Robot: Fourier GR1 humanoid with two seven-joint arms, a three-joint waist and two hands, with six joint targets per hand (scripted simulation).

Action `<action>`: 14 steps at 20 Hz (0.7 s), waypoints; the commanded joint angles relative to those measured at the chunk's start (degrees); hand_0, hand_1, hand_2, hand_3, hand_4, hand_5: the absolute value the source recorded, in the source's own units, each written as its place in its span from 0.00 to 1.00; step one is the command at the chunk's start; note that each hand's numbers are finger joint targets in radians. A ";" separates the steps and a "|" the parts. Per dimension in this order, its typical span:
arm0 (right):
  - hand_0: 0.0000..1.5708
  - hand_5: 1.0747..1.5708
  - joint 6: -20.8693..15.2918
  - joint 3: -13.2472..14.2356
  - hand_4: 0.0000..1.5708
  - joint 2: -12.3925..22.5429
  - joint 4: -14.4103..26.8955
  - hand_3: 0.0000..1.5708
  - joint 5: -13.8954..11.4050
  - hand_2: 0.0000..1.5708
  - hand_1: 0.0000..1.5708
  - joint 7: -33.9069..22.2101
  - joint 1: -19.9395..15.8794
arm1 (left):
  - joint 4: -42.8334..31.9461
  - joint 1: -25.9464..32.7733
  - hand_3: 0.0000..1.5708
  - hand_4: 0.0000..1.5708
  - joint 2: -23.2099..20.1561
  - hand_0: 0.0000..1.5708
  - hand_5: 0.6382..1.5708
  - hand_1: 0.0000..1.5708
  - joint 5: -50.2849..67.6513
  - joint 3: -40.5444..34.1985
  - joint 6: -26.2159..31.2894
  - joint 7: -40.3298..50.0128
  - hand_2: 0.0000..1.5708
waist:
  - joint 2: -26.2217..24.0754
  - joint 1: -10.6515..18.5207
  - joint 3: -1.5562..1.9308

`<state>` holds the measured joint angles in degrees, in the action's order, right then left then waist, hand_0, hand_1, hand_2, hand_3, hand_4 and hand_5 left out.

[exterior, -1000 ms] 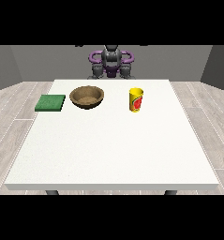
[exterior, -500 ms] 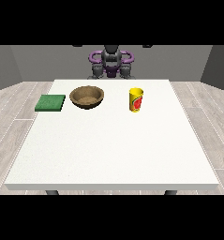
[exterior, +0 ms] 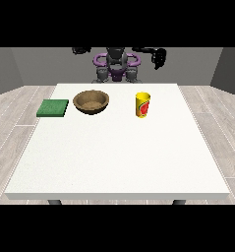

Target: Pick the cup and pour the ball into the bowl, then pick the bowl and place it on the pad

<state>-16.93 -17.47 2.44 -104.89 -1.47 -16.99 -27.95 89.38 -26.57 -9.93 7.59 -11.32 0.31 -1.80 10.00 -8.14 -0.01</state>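
A grey-walled room with pale plank flooring surrounds a large white desk (exterior: 114, 157), whose near half carries nothing the task needs. Farther back, in a rough row across the desk, lie a flat green pad (exterior: 53, 108) towards the view's left, a brown bowl (exterior: 91, 102) just beside it, and a yellow cup (exterior: 143, 105) with a red mark standing apart to the right of the bowl. The cup stands upright, long axis vertical and mouth upward; the ball it should hold cannot be seen from this angle. Beyond the desk's far edge the robot has both arms raised and spread. The robot hand at the view's right (exterior: 159, 57) hangs in the air above and slightly right of the cup, well apart from it, so the cup lies below and towards the camera from that hand. It looks relaxed and holds nothing, though it is too small to be sure. The robot hand at the view's left (exterior: 80, 50) is the farther one from the cup, holds nothing, and I cannot tell how its fingers lie. The right-side hand seems the natural one to descend on the cup.
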 commanded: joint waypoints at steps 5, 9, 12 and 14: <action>0.00 0.99 4.20 3.20 0.00 2.45 -7.04 0.00 2.80 0.00 0.00 1.82 2.56 | -15.71 3.28 0.00 0.00 -0.75 0.00 0.83 0.00 -1.20 -4.29 2.63 -19.25 0.00 | 5.29 -3.26 -0.02; 0.00 0.99 4.66 5.32 0.00 3.15 -6.23 0.00 1.58 0.00 0.00 1.21 3.75 | -23.94 3.17 0.00 0.00 -1.43 0.00 0.82 0.00 -0.93 -4.12 5.65 -23.68 0.00 | 3.14 -0.51 -0.02; 0.00 1.00 4.89 5.36 0.00 2.24 -6.72 0.00 1.43 0.00 0.00 1.00 5.77 | -29.92 1.92 0.00 0.00 -0.62 0.00 0.83 0.00 -3.01 -3.20 4.51 -27.45 0.00 | 1.60 -0.63 -0.01; 0.00 0.99 8.20 11.49 0.00 5.53 -9.26 0.00 7.07 0.00 0.00 -1.94 1.14 | -31.49 2.77 0.00 0.00 -0.67 0.00 0.84 0.00 -3.51 -4.25 3.86 -31.82 0.00 | 3.99 -2.04 -0.02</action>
<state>-11.29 -9.90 6.36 -111.96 2.00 -17.92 -25.59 63.58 -23.67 -11.08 5.45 -15.11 5.05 -27.44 12.92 -9.12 -0.03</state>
